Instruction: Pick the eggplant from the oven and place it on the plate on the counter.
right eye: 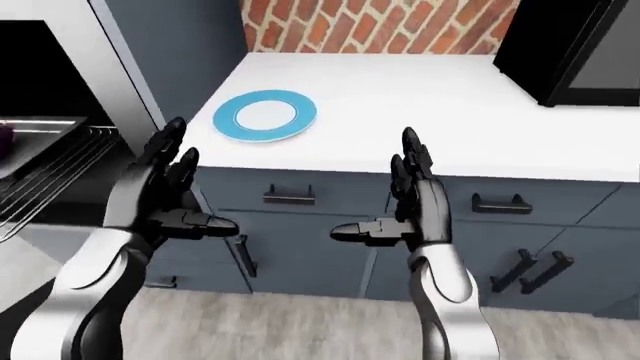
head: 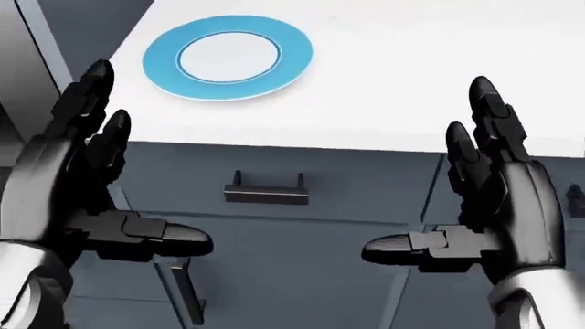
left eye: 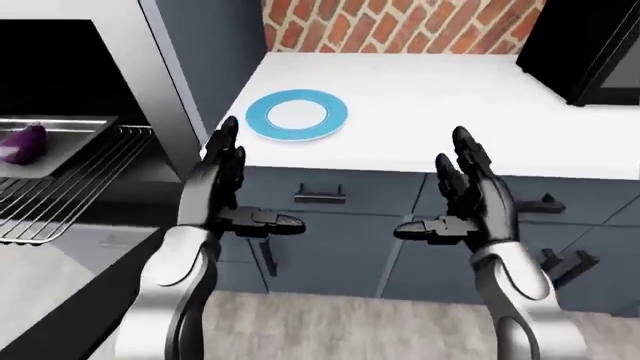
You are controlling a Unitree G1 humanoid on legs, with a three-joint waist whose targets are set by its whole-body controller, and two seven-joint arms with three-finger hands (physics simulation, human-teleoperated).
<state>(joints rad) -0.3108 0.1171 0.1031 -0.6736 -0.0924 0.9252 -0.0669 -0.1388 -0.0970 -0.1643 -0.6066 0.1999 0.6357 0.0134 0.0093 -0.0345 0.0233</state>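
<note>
A red brick wall (left eye: 400, 26) runs along the top of the left-eye view, meeting the far edge of the white table (left eye: 450, 112). Under the table's near edge sit slate-blue cabinets (left eye: 350, 240) with dark bar handles (left eye: 320, 196). A black appliance (left eye: 590, 49) stands at the table's right far corner. Left of the table rises a grey panel (left eye: 195, 52). The floor (left eye: 350, 330) is pale grey wood-grain planking. The light is even and soft.

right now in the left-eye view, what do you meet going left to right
eggplant on the oven tray → oven rack → left hand → plate → right hand → black appliance at the top right
</note>
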